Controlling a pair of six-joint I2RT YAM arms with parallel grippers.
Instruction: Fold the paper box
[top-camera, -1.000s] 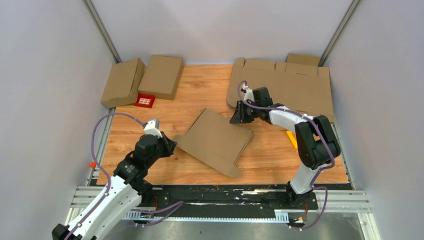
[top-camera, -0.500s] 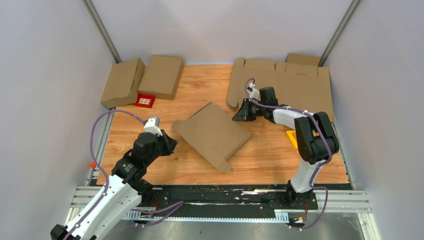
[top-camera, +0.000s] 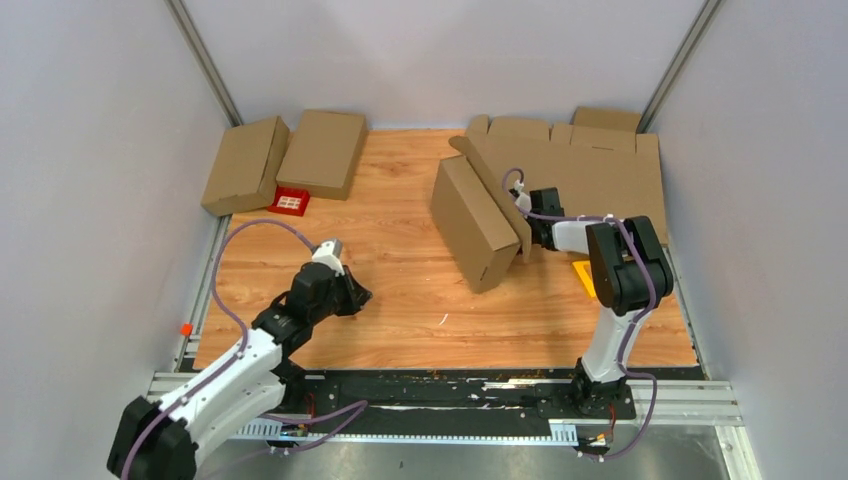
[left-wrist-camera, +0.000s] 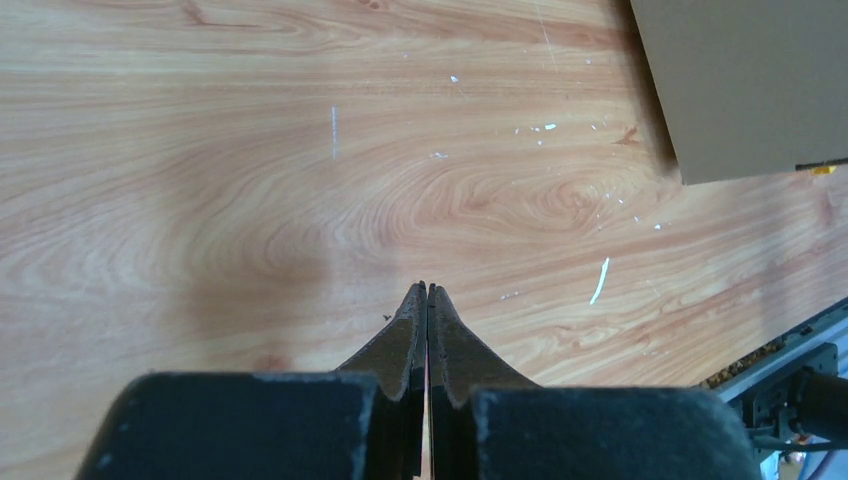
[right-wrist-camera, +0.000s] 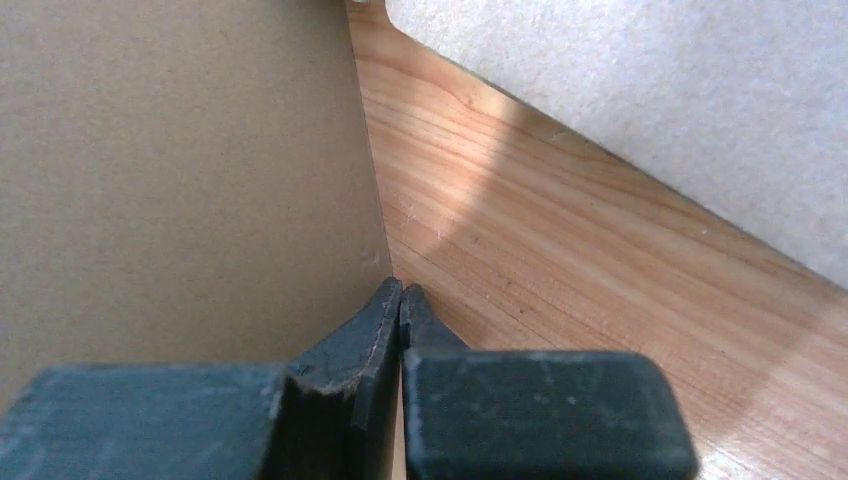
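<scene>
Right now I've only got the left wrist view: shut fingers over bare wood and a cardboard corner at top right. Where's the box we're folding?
Observer: The paper box stands raised on its edge, right of centre in the top view, well apart from the left gripper.
Operator: Is the right arm on it?
Observer: The right gripper is shut, with its tips at the edge of the box's right side. I cannot tell whether it pinches any card.
Operator: Anything behind the box?
Observer: Flat cardboard sheets lie at the far right corner, just behind the box.
</scene>
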